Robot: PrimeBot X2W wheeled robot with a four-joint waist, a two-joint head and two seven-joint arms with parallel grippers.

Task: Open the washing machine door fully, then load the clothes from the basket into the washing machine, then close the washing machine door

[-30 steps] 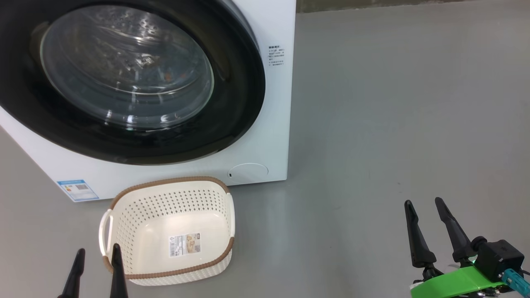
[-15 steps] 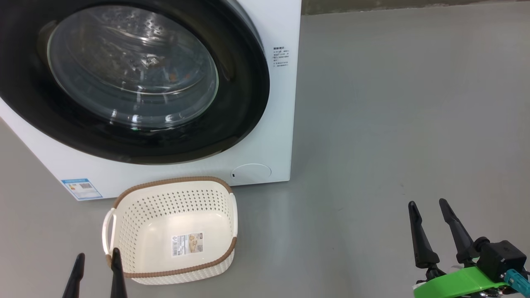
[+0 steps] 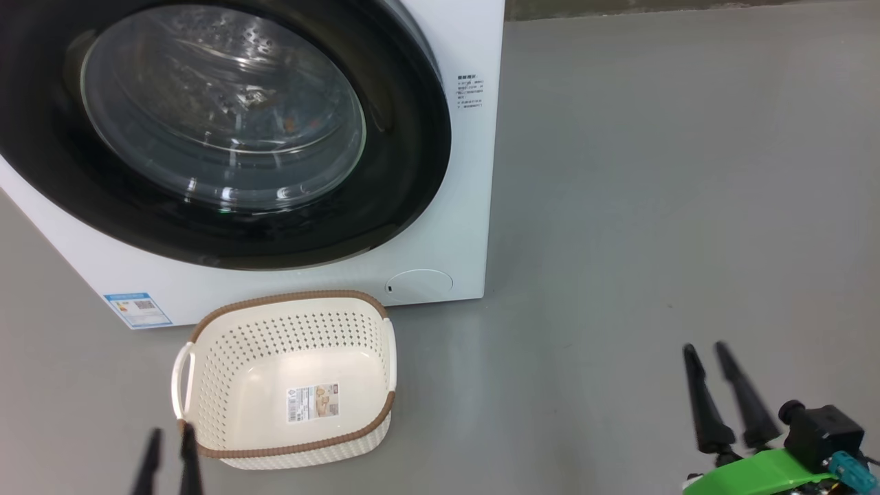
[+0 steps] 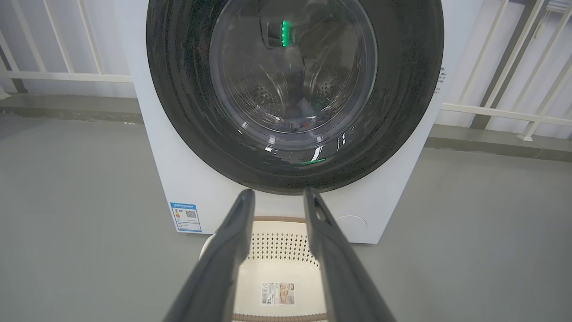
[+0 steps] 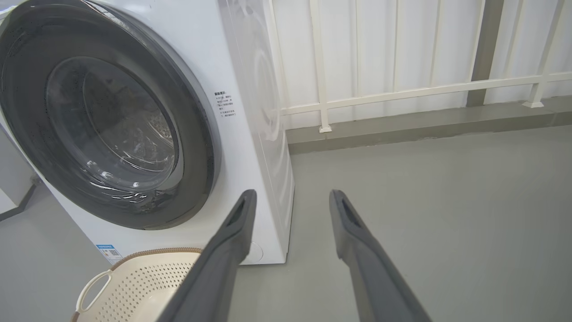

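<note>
The washing machine stands white at the upper left, and its glossy black washing machine door sits flush against the front. Behind the glass, the clothes show dimly as fabric with small orange-brown marks. The cream basket stands on the floor before the machine with nothing in it but its label. My left gripper is at the basket's near left corner, open and holding nothing; the left wrist view has my left gripper over the basket. My right gripper hovers open over bare floor at the lower right.
Grey floor stretches to the right of the machine. A white railing on a low kerb runs behind it. A blue sticker and a round filter cap mark the machine's lower front.
The fingers of both grippers have drawn closer together, and both grippers sit lower in the head view. The camera has shifted slightly; door and basket have not moved.
</note>
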